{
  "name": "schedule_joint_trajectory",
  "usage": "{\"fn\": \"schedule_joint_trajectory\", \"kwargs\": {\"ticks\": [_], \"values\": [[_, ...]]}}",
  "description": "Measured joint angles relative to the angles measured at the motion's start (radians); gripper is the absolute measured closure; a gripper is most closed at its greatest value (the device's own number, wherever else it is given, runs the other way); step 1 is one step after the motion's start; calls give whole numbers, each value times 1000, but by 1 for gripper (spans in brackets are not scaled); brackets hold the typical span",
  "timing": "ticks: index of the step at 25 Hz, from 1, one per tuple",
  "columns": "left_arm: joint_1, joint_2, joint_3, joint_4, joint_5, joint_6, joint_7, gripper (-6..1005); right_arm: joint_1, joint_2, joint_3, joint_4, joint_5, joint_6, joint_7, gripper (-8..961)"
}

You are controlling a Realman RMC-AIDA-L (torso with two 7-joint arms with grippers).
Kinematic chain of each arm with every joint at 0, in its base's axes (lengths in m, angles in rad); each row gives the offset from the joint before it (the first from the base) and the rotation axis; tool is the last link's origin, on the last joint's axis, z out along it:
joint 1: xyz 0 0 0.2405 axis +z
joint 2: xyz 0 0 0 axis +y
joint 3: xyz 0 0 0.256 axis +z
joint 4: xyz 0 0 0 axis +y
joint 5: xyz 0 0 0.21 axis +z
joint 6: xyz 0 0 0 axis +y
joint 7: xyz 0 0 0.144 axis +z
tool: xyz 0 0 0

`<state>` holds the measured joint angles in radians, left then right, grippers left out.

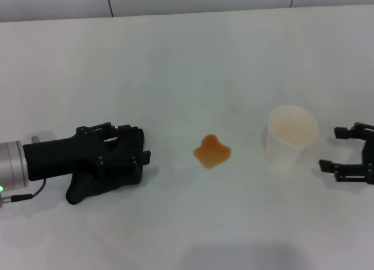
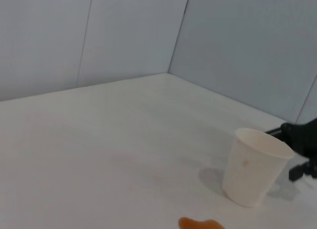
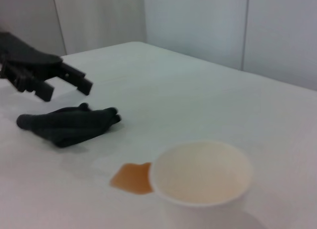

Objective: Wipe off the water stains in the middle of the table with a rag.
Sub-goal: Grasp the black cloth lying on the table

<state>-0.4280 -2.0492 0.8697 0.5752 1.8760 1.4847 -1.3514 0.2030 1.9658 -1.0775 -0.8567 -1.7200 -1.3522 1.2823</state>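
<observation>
The step in hand looks like the right pincer's reach for the cup; the stain is untouched and the cloth lies on the tabletop (image 1: 187,65) on the robot's left. The left pincer (image 1: 137,150) hovers directly over the rag, fingers spread apart and clear of the cloth in the right wrist view, where a gap shows between them and the fabric. Picking up the rag probably calls for a short descent and a closing on a raised fold, then a sweep toward the middle.

The rag is a matte black heap with soft finger-like folds, hard to tell from the pincer in the head view. The stain (image 1: 212,152) is a small orange-brown translucent blot with a lobed edge, near the middle of the tabletop, between the rag and a whitish cup (image 1: 291,137). The cup stands upright just beside the stain, so a wide wipe could knock it.

The right pincer (image 1: 342,150) is moving toward the cup, fingers apart and empty.
</observation>
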Motion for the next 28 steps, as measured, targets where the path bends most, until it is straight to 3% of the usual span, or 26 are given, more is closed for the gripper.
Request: {"fn": "schedule_joint_trajectory", "kwargs": {"ticks": [6, 10, 14, 15, 23, 28], "values": [[-1, -1, 0, 0, -2, 0, 0, 163, 18, -3, 146, -103, -78, -207, 68, 96], [-1, -2, 0, 1, -2, 0, 0, 163, 27, 3, 177, -200, -79, -286, 79, 96], [-9, -6, 0, 1, -2, 0, 0, 164, 30, 33, 156, -295, -93, -297, 81, 96], [-13, -6, 0, 1, -2, 0, -5, 164, 42, 39, 105, -333, -101, -292, 82, 96], [-61, 4, 9, 28, 1, 76, -159, 165, 84, 41, -33, -353, -104, -178, 86, 96], [-73, 7, 37, 204, 42, 189, -314, 165, 94, 42, -49, -358, -101, -155, 86, 96]]}}
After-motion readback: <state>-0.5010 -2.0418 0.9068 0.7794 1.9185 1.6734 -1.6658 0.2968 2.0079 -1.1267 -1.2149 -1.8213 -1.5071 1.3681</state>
